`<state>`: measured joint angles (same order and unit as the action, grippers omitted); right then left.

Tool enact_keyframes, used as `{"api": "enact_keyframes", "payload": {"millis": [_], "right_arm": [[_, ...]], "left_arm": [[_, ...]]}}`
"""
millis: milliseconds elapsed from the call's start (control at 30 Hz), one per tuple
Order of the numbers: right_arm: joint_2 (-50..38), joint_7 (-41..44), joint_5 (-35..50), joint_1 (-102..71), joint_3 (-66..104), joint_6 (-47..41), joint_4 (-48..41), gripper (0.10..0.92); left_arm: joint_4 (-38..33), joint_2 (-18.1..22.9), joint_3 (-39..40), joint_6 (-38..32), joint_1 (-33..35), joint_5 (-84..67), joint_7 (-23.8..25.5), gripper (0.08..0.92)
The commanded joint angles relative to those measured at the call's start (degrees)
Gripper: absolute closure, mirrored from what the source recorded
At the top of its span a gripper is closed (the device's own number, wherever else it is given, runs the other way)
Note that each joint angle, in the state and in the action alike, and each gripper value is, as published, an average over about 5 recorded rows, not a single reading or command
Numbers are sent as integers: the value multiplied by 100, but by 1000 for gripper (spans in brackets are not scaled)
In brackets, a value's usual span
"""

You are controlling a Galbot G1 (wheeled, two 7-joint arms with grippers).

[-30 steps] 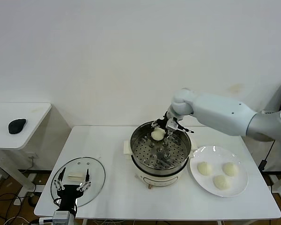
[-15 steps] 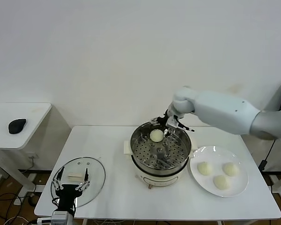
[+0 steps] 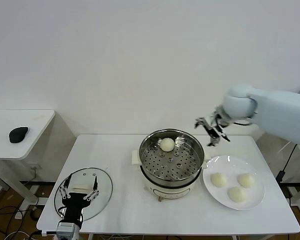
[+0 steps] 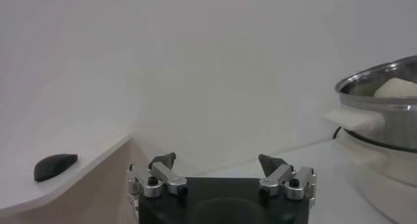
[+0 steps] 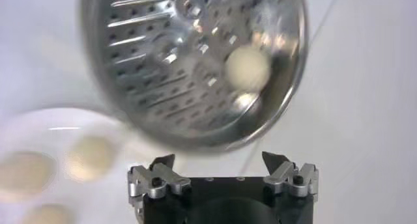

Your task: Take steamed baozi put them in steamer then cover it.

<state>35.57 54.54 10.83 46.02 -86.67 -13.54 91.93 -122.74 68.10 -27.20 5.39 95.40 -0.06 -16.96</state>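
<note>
The steamer (image 3: 171, 162) stands mid-table with one baozi (image 3: 167, 144) lying on its perforated tray near the far rim. Three more baozi (image 3: 218, 179) rest on a white plate (image 3: 230, 163) to its right. My right gripper (image 3: 212, 131) hangs open and empty in the air behind the plate, right of the pot. The right wrist view shows the steamer (image 5: 163, 69) and its baozi (image 5: 247, 68) beyond the open right gripper (image 5: 218, 160). The cover (image 3: 102, 182) lies flat at the front left. My left gripper (image 3: 79, 189) hovers open over its handle, also seen as the left gripper (image 4: 217, 161) in its wrist view.
A side table (image 3: 35, 120) to the left carries a black mouse (image 3: 18, 133). A wall stands close behind the table. The steamer's rim and side handle (image 4: 355, 118) show in the left wrist view.
My right gripper let go of the baozi on the steamer tray, opened fully, then rose and swung right, away from the pot. The left gripper barely shifted over the cover.
</note>
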Motion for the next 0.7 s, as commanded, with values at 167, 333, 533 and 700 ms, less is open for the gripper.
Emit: {"api": "enact_keyframes", "payload": {"millis": [167, 333, 533, 700], "right_arm": [[-2090, 539, -300, -1621, 1200, -463, 667, 203], [-2034, 557, -912, -3504, 2809, -234, 212, 203], [-1650, 450, -1405, -4750, 3680, -90, -243, 203], [-1189, 344, -1565, -5001, 3846, 156, -773, 203]], "left_arm": [[70, -94, 25, 3, -92, -14, 2, 177], [113, -85, 24, 17, -119, -5, -1, 177], [164, -96, 24, 45, -173, 4, 14, 177], [236, -95, 12, 56, -185, 8, 22, 177]]}}
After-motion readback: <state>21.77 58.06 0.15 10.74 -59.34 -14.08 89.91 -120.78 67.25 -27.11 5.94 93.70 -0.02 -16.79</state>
